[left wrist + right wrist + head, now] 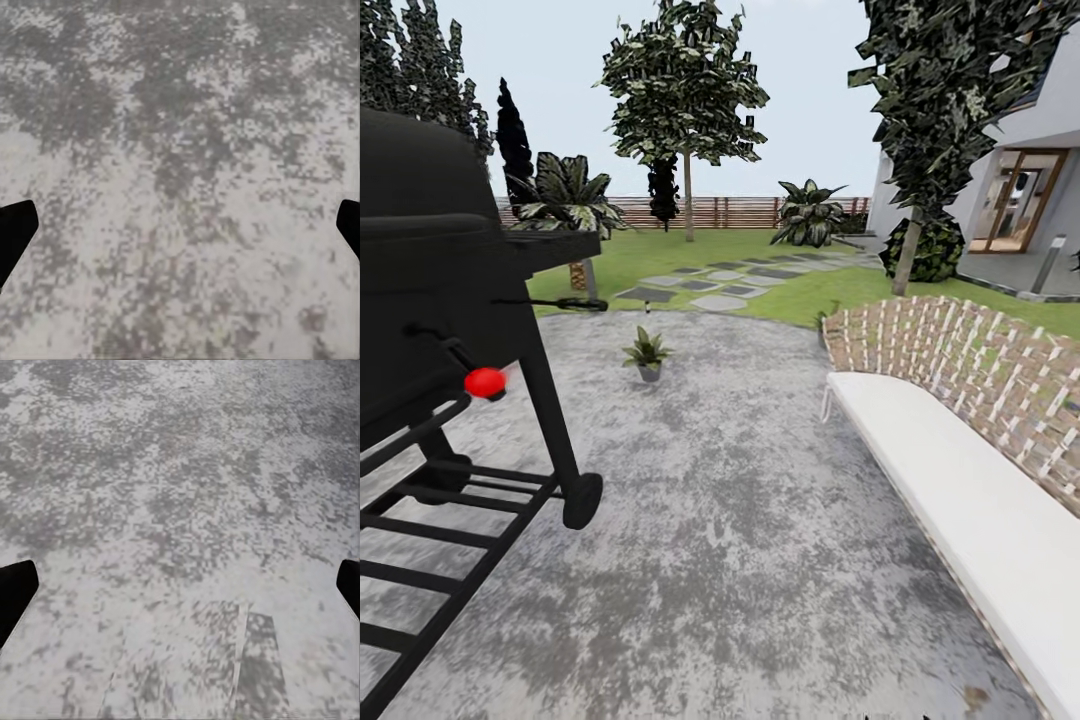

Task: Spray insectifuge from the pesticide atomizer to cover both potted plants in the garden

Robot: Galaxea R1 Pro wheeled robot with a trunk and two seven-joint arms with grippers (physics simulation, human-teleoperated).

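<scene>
One potted plant (647, 354), with narrow dark spiky leaves in a grey pot, stands on the far part of the mottled-grey stone patio (740, 520), a few metres ahead. A few green leaves (823, 317) peek out at the far end of the wicker sofa; I cannot tell what plant they belong to. The pesticide atomizer is in view, tiny at the far edge of the patio, just beyond the potted plant. My left gripper (180, 229) and right gripper (180, 589) both hang open over bare patio stone, their dark fingertips at the frame edges with nothing between them.
A black wheeled grill (450, 330) with a red knob stands close on the left. A wicker sofa (970, 400) with a white cushion runs along the right. Beyond the patio lie lawn, stepping stones (720, 285), trees, a brown slat fence (740, 212) and a house (1010, 200).
</scene>
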